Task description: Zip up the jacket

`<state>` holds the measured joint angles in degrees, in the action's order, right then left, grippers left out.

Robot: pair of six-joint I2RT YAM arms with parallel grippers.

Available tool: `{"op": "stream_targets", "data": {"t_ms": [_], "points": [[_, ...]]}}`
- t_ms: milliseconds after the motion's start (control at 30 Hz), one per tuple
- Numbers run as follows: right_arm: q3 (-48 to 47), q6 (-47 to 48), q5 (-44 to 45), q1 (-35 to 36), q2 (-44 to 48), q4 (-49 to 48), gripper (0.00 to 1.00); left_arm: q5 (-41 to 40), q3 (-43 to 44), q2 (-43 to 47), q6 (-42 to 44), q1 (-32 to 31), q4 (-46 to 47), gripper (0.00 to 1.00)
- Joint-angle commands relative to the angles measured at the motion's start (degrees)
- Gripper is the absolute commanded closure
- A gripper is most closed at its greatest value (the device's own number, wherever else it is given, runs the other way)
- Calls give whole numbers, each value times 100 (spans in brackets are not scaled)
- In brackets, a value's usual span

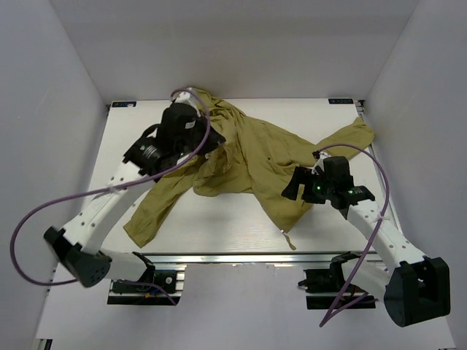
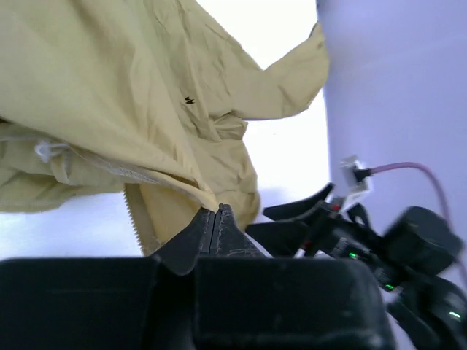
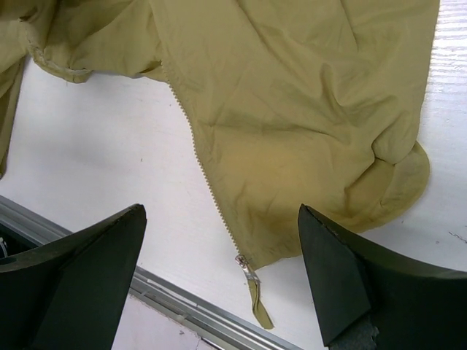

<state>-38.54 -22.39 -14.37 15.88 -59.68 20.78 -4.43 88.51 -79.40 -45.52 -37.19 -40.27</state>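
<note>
Jacket (image 1: 255, 157) hem lies below spread right gripper (image 3: 220, 211); left gripper (image 2: 219, 210) pinches its zipper edge

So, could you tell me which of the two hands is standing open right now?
The right hand: its fingers stand wide apart above the jacket's zipper pull; the left hand is pinched shut on fabric.
</note>
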Motion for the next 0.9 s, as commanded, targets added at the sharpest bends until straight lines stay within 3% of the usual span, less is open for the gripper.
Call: {"op": "stream_targets", "data": {"t_ms": [0, 233, 433, 467, 500, 533, 633, 667, 733, 867], "points": [[84, -37, -232, 20, 97, -214, 11, -479, -831, 308, -816, 28, -665, 100], [111, 156, -400, 143, -61, -153, 11, -841, -3423, 1328, -2461, 28, -1290, 100], [-320, 77, 276, 1187, -518, 23, 11, -656, -4753, 1787, -3112, 28, -1580, 100], [-373, 34, 434, 1285, -649, 32, 11, -639, -4799, 1787, -3147, 28, -1659, 96], [-434, 7, 531, 1356, -711, 75, 11, -682, -4825, 1770, -3139, 28, -1712, 89], [-522, -11, 610, 1470, -764, 93, 11, -708, -4782, 1683, -3147, 28, -1799, 68], [-654, -55, 778, 1576, -949, 146, 11, -945, -4502, 1515, -3104, 28, -2142, 27], [-680, -63, 848, 1594, -1010, 164, 11, -1042, -4396, 1384, -3043, 28, -2299, 18], [-742, -29, 953, 1638, -1072, 251, 11, -1323, -4124, 1243, -2867, 28, -2528, 4], [-813, 94, 1296, 1638, -1142, 445, 11, -1526, -3316, 935, -2062, 28, -2505, 2]]}}
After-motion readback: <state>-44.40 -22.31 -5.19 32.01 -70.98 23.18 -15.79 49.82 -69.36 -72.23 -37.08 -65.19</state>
